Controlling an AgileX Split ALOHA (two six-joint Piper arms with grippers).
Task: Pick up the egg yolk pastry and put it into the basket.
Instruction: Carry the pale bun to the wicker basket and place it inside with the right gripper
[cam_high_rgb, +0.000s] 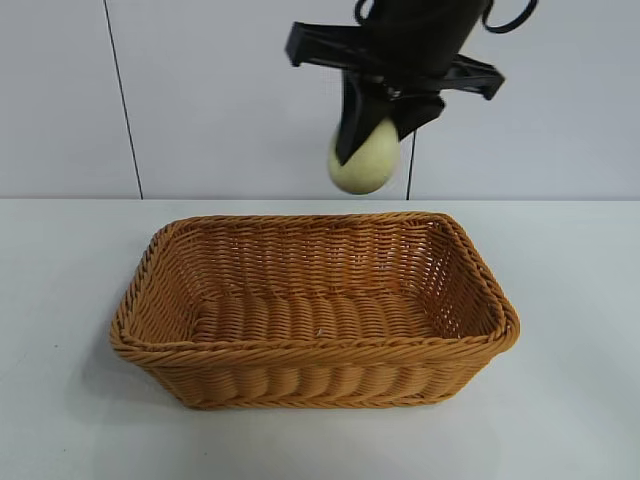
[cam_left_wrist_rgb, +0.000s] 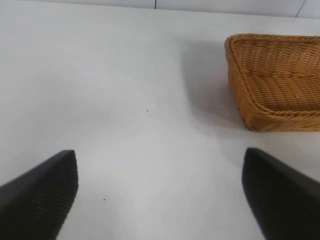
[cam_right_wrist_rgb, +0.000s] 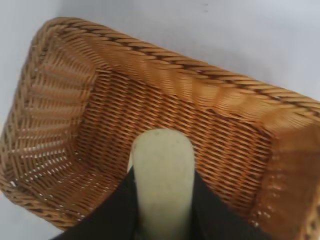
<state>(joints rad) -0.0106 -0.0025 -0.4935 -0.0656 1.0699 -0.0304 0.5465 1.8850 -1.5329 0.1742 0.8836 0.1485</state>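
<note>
My right gripper (cam_high_rgb: 372, 135) is shut on the egg yolk pastry (cam_high_rgb: 364, 160), a pale yellowish-green lump, and holds it in the air above the far side of the basket (cam_high_rgb: 200, 235). In the right wrist view the pastry (cam_right_wrist_rgb: 162, 175) sits squeezed between the two black fingers (cam_right_wrist_rgb: 112, 215), with the basket's woven floor (cam_right_wrist_rgb: 150, 105) below it. My left gripper (cam_left_wrist_rgb: 160, 195) is open and empty over bare table, off to the side of the basket (cam_left_wrist_rgb: 240, 85); it does not show in the exterior view.
The orange-brown wicker basket holds nothing and stands in the middle of a white table (cam_high_rgb: 570, 400). A pale wall runs behind it.
</note>
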